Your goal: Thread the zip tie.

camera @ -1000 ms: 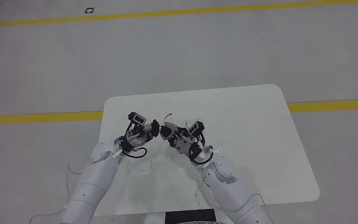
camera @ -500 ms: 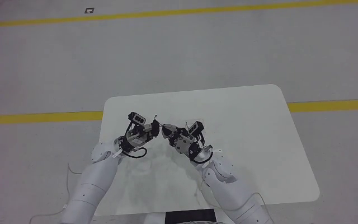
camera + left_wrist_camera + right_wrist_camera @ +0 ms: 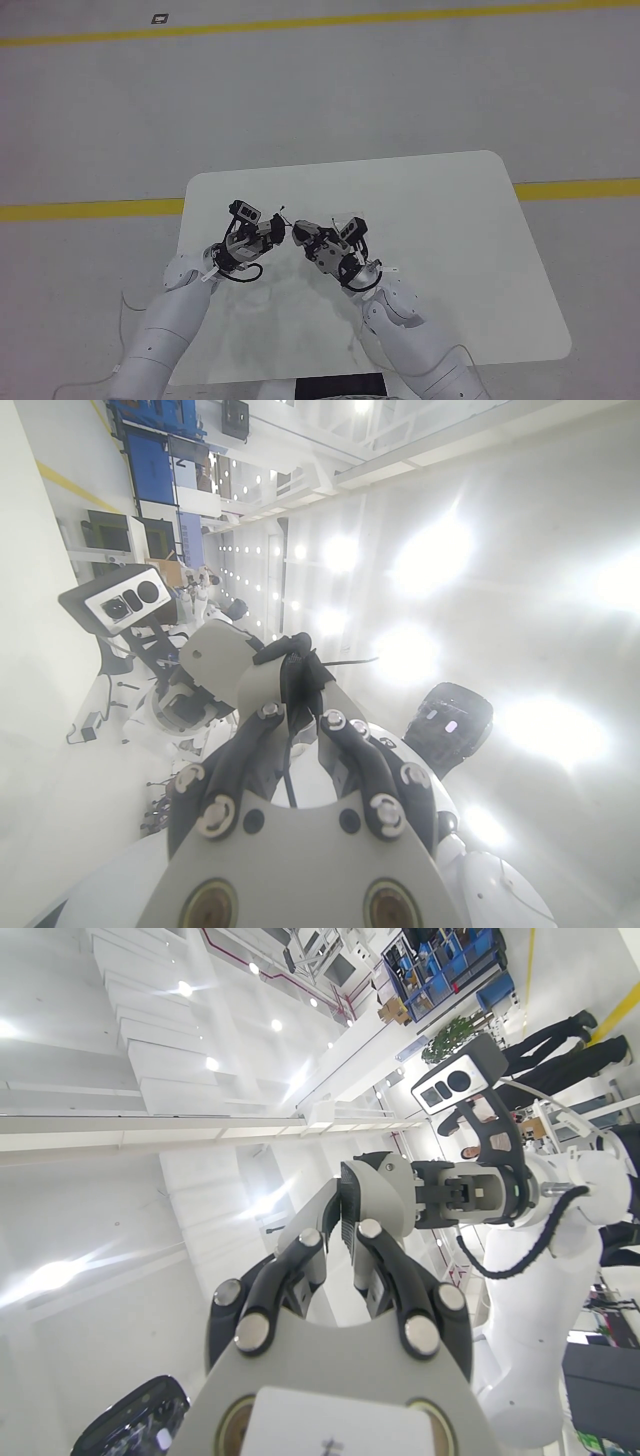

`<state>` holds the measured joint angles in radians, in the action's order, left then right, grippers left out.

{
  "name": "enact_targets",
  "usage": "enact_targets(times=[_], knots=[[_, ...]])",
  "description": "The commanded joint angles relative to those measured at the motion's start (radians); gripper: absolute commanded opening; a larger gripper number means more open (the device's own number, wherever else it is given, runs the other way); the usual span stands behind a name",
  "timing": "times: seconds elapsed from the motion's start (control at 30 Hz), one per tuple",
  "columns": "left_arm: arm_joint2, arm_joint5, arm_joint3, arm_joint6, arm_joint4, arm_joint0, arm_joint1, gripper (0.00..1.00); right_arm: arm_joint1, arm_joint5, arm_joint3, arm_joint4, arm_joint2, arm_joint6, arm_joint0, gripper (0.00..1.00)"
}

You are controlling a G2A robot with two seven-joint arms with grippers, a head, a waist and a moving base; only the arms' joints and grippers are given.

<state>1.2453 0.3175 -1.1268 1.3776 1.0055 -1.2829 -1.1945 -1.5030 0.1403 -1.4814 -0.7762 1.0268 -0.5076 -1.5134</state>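
Note:
The zip tie (image 3: 283, 212) is a thin black strap held in the air over the white table (image 3: 450, 220), between my two grippers. My left gripper (image 3: 272, 230) is shut on it. In the left wrist view the strap runs out from between the fingers (image 3: 272, 700) and its thin tip (image 3: 350, 661) pokes sideways past them. My right gripper (image 3: 298, 233) meets the left one tip to tip. Its dark pads (image 3: 350, 1213) are pressed together, and a short black end of the zip tie (image 3: 271, 1230) shows beside them.
The left arm hangs over the left part of the table, the right arm over its middle. Bare tabletop stretches to the right and toward the far edge. A yellow floor line (image 3: 90, 209) runs behind the table.
The loose end of the zip tie, arched above the right gripper a second ago, now sticks up shorter and nearer the left gripper. The arms have barely shifted.

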Motion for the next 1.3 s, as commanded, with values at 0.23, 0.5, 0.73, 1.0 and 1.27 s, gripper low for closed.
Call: enact_targets(times=[0.23, 0.5, 0.73, 1.0, 1.27], knots=[[0.000, 0.000, 0.000, 0.000, 0.000, 0.000, 0.000, 0.00, 0.004, 0.000, 0.002, -0.009, 0.006, 0.012, 0.000, 0.00], [0.000, 0.000, 0.000, 0.000, 0.000, 0.000, 0.000, 0.00, 0.009, -0.014, -0.008, -0.015, 0.002, -0.007, -0.005, 0.25], [0.000, 0.000, 0.000, 0.000, 0.000, 0.000, 0.000, 0.00, 0.012, -0.020, -0.009, -0.016, -0.003, -0.010, -0.006, 0.22], [0.000, 0.000, 0.000, 0.000, 0.000, 0.000, 0.000, 0.00, 0.011, -0.017, 0.000, -0.026, -0.017, -0.005, 0.006, 0.17], [0.000, 0.000, 0.000, 0.000, 0.000, 0.000, 0.000, 0.00, 0.011, -0.013, 0.003, -0.032, -0.027, -0.004, 0.012, 0.18]])
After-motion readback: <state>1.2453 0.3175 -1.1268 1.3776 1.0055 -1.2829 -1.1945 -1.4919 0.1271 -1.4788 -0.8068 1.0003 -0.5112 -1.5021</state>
